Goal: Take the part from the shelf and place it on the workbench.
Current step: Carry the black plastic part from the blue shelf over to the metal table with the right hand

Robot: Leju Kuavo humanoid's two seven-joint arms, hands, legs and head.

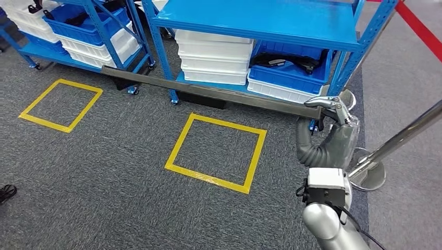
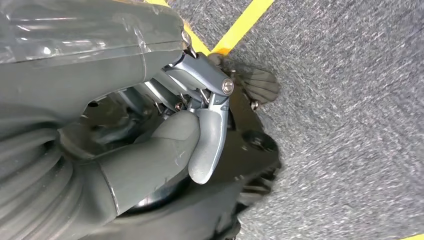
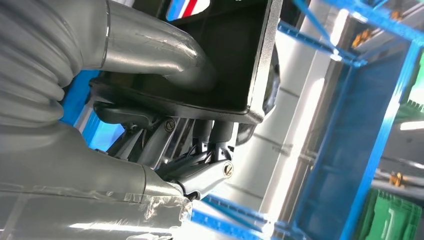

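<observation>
My right hand [image 1: 333, 112] grips one end of the long dark part [image 1: 208, 91]. Its long axis runs away leftward over the carpet, in front of the shelf [image 1: 271, 23]. My left hand [image 2: 165, 135] is curled, holding nothing.

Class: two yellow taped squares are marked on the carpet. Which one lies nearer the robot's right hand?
The central yellow square, in front of the right-hand shelf, is nearer the right hand. The other square lies far off by the left shelf.
</observation>
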